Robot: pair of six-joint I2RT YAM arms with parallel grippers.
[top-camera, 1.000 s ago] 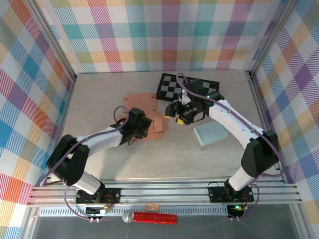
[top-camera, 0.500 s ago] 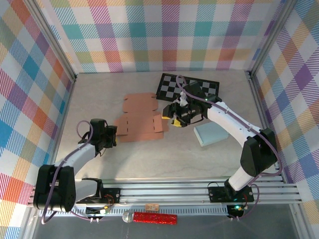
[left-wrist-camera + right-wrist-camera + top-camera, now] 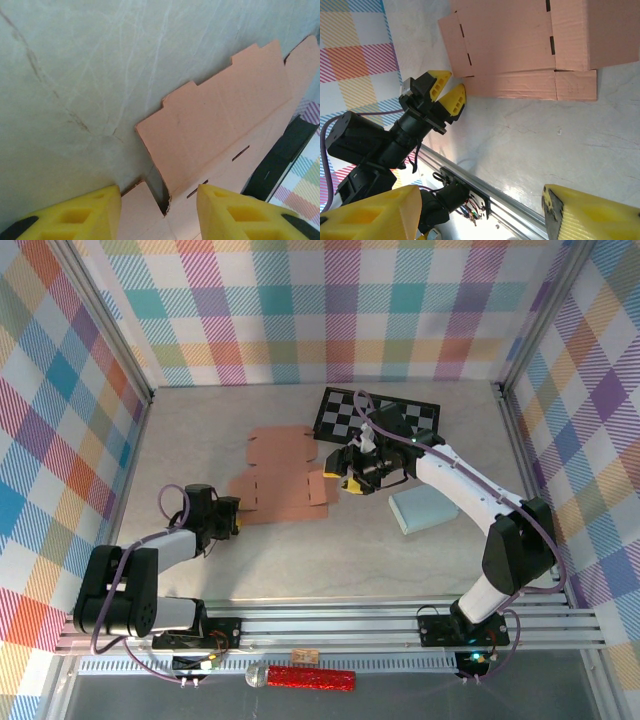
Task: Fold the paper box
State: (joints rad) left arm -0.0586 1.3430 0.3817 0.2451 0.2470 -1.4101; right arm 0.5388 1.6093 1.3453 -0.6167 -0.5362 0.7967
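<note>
My left claw (image 3: pixel 233 517), open, straddles the paper box's (image 3: pixel 285 485) lower-left corner; closing crooked could crease it. Right claw (image 3: pixel 354 480) open.

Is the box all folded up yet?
Not yet. Nothing looks folded: the paper box lies spread out flat on the table. In hand: the left gripper has its jaws open around one corner of the box, and the right gripper hangs open by the opposite edge. All the folding is left.
</note>
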